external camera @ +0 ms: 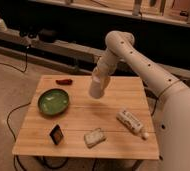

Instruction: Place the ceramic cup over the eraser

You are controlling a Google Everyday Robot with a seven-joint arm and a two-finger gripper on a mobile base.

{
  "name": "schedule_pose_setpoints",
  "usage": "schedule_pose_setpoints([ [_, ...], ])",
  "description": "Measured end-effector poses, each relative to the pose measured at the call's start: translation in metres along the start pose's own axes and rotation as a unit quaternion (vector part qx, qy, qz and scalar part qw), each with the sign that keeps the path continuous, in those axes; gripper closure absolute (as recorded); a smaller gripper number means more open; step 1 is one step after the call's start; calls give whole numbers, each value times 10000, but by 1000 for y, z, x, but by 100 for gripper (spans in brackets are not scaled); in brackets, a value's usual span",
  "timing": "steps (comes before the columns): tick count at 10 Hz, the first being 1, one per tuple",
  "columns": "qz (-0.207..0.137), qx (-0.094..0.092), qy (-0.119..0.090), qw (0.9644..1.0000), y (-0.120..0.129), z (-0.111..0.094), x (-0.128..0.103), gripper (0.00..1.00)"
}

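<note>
Grips the ceramic cup (95, 91) tight in the clenched claw (99, 82), up above the table (123, 100), so it can go over to the eraser (56, 134), well away from the claw, past the green bowl (53, 101).

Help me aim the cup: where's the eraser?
Camera view: eraser at front left of the table, between green bowl and pale pad; the gripper holds the ceramic cup above mid-table.

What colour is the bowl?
Green, in the camera view. The bowl lies image-left of the gripper, in the air, shut on the cup.
</note>
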Motion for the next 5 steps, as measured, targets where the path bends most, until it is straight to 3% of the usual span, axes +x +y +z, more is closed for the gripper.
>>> schedule_pose_setpoints([
  [5,3,2,-1,10000,0,0,0,100],
])
